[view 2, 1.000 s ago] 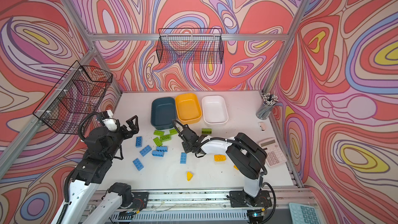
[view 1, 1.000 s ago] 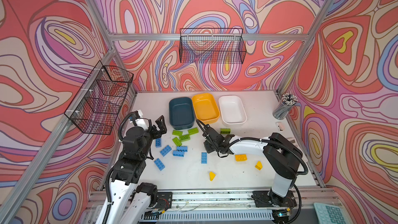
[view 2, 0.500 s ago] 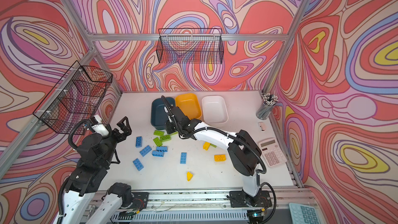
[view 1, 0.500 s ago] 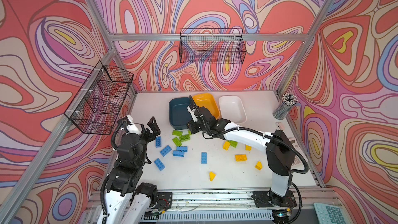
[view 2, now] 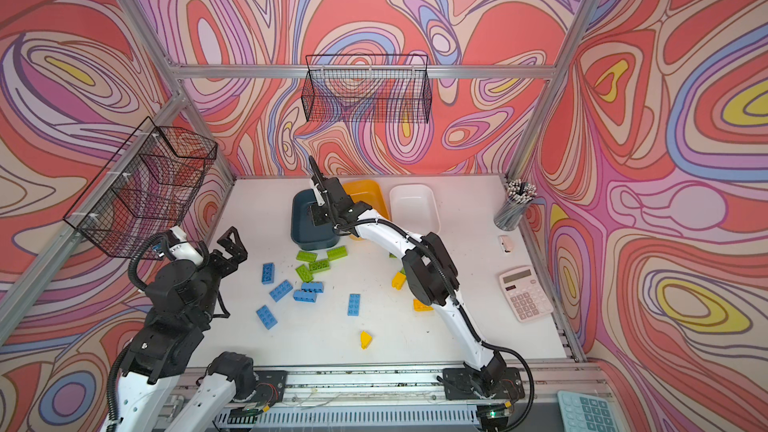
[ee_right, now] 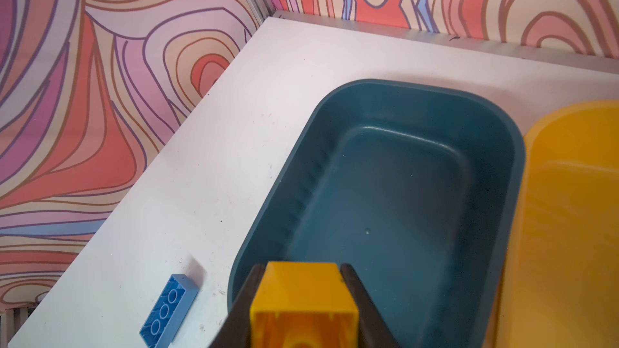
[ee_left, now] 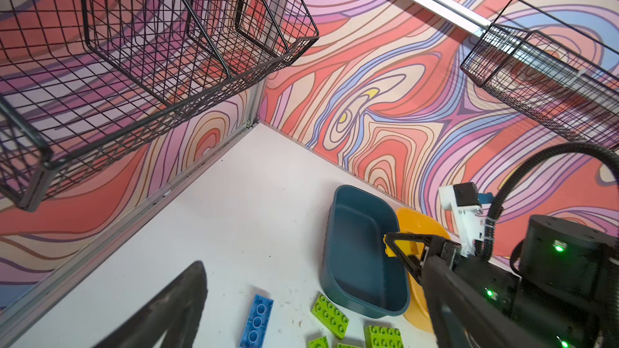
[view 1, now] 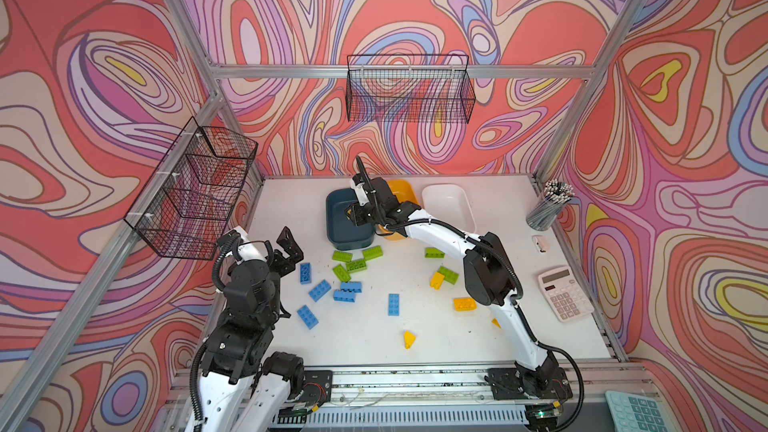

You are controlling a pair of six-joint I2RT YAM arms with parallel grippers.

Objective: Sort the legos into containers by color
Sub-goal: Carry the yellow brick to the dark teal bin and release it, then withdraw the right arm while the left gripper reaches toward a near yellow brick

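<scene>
Right wrist view: we are watching the right tool (ee_right: 302, 271) gripping a yellow brick (ee_right: 303, 299) above the teal tub (ee_right: 402, 169), with the yellow tub (ee_right: 576, 215) just beside it. In both top views the right arm (view 1: 440, 234) is crossing the yellow tub, hiding much of it. The left tool (view 1: 290, 243) is hanging open. On the desk (view 1: 457, 347) we are counting three tubs (view 1: 446, 203), six blue bricks (view 1: 319, 290), six green bricks (view 1: 356, 265), five more yellow bricks (view 1: 464, 304), one calculator (view 1: 565, 292) and one pen cup (view 1: 546, 211); two wire baskets (view 1: 409, 89) are hanging on the walls.
</scene>
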